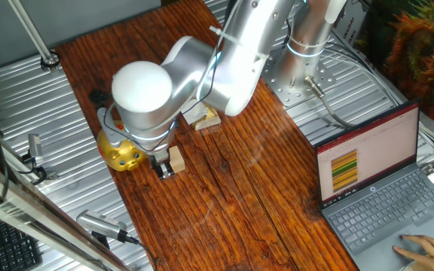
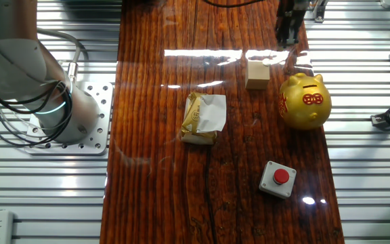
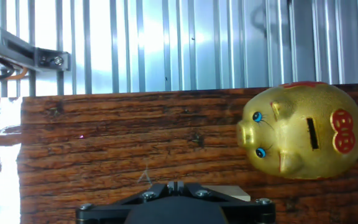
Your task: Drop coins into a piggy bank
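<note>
Piggy bank: the gold piggy bank (image 2: 305, 102) sits at the right edge of the counter (image 2: 161, 163) in the other fixed view, upper right of the frame, with red marks and a dark slot on its back. In the hand view it fills the right side (image 3: 303, 130), snout pointing left. In one fixed view only its lower part (image 1: 120, 154) shows at left centre; the rest is behind the arm.

Fingers: the gripper (image 2: 288, 30) hangs at the top of the other fixed view, cut by the frame edge, above and left of the pig. In one fixed view it (image 1: 162, 167) is a dark tip below the big white joint, just beside the wooden cube. In the hand view only the dark base shows at the bottom edge. The fingers are shut together; I cannot tell whether they hold anything.

Coins: none can be made out in any view.

Wooden cube: the pale cube (image 2: 257, 74) lies just left of the pig, apart from it; also at (image 1: 176, 159).

Wrapped packet: a yellow and white packet (image 2: 204, 117) lies mid-counter, partly hidden by the arm at (image 1: 204, 117).

Red button: on a grey box (image 2: 278, 179), lower right.

Laptop: open at the right (image 1: 375, 188), a hand (image 1: 428, 247) on its keys, cut by the corner.
</note>
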Robot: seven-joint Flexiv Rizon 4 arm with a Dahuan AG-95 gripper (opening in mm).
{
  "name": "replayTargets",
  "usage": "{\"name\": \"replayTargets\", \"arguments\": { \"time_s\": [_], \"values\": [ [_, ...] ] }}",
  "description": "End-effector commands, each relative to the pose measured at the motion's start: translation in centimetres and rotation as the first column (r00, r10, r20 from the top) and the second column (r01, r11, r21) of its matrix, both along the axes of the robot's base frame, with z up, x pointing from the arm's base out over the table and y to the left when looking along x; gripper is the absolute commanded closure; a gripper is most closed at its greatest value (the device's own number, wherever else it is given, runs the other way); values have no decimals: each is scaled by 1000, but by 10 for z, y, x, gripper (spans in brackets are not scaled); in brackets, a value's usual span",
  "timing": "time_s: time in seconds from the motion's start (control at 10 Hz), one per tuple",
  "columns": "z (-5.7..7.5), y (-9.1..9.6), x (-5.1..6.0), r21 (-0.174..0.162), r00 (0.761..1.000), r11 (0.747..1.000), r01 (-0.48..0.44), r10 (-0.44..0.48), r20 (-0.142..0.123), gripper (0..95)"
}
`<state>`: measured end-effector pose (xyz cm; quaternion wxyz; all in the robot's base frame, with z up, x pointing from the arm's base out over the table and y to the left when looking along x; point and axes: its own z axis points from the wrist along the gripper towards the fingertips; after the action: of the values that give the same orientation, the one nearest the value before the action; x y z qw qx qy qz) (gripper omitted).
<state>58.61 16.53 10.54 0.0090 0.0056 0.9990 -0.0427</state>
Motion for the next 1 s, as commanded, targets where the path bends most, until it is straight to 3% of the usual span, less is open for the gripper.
{"name": "replayTargets", "arguments": {
  "time_s": [0.1,0.3,0.5,0.7,1.0],
  "values": [
    [-1,0,2,0,1000,1000,-2,2,-3,950],
    [-1,0,2,-2,999,1000,-24,24,24,950],
    [-1,0,2,-4,992,992,-127,127,3,950],
    [-1,0,2,5,964,965,-264,264,-31,950],
    [-1,0,2,31,950,951,-308,309,-40,950]
  ]
}}
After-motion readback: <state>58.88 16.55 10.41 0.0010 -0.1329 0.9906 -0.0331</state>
